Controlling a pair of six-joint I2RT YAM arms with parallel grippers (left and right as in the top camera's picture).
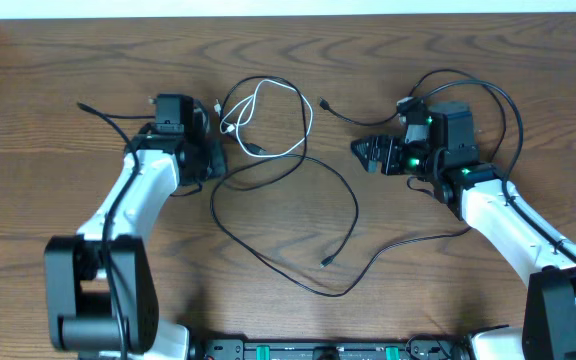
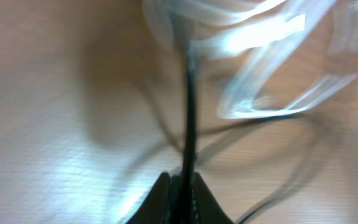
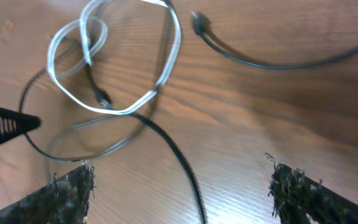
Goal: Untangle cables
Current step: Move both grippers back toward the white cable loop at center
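The white cable point(image 1: 286, 100) lies in a loose loop at the table's back centre. It is blurred in the left wrist view point(image 2: 260, 68) and clear in the right wrist view point(image 3: 166, 68). The long black cable point(image 1: 353, 215) passes under the loop and sweeps in wide curves across the middle, with one plug end point(image 1: 326, 262) lying free. My left gripper point(image 1: 215, 163) sits just left of the loop, shut on the black cable point(image 2: 190, 112). My right gripper point(image 1: 360, 152) is open and empty right of the loop. The black cable point(image 3: 179, 158) runs between its fingers point(image 3: 182, 183) on the table.
A second black cord end with a small plug point(image 1: 323, 103) lies near the right arm and shows in the right wrist view point(image 3: 197, 23). Thicker black wires point(image 1: 508, 110) point(image 1: 103, 112) loop around the right arm and by the left arm. The wooden table point(image 1: 48, 180) surrounds everything.
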